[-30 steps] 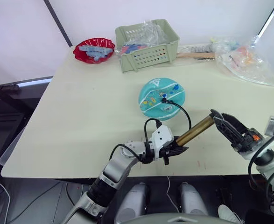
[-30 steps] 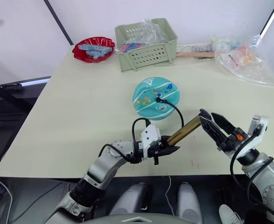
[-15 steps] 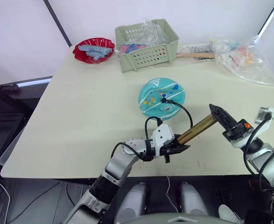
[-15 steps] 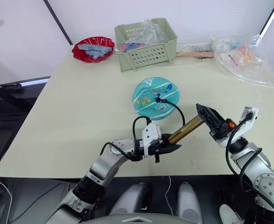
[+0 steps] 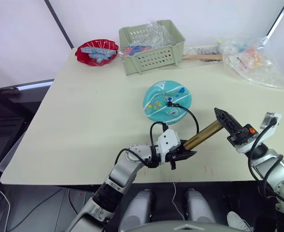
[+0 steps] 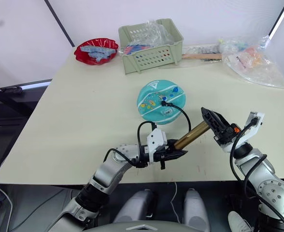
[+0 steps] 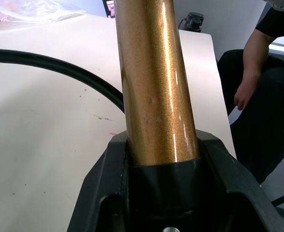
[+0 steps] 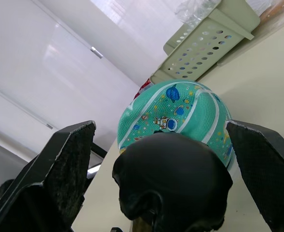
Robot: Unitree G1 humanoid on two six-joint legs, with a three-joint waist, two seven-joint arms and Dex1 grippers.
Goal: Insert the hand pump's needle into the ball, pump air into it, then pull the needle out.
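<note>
While the left gripper (image 5: pixel 183 155) clamps the hand pump (image 5: pixel 203 135) at its foot, the right gripper (image 5: pixel 225 122) straddles the handle, fingers apart, near the ball (image 5: pixel 167 101).

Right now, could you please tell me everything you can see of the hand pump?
The hand pump has a glossy gold-bronze barrel lying tilted above the table. The left gripper is shut on its black foot end; its black handle sits between the open fingers of the right gripper. A thin black hose loops from the foot to the ball.
</note>
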